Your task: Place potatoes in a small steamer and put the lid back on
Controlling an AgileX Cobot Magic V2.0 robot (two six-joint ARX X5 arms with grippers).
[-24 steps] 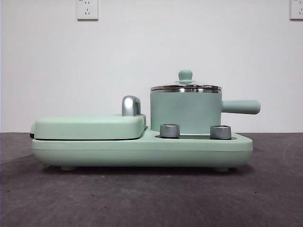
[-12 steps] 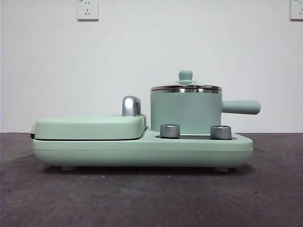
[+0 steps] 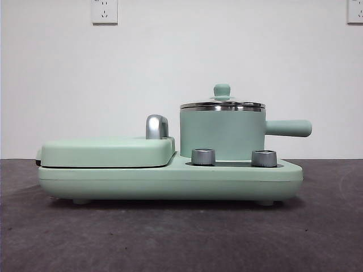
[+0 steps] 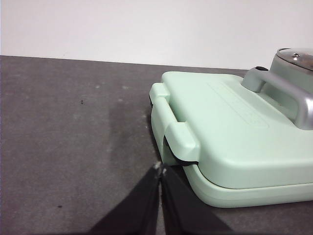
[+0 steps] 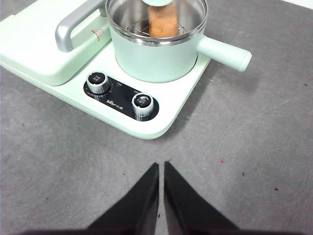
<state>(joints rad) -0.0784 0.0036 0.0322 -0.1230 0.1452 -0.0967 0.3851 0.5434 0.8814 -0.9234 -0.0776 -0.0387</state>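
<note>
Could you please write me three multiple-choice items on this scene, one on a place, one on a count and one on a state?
1. Where is the potato?
A. on the table
B. inside the pot
C. on the griddle cover

2. How many knobs are on the front panel?
A. two
B. three
C. four

3. What is the state of the lid?
A. on the pot
B. lying on the table
C. held in a pincer

Key: 1 B, as the right wrist view shows it through the glass, inside the rim. 2 A, knobs and. 3 A, its rim sits on the pot's rim; both pincers, left and right, are shut and away from it.
</note>
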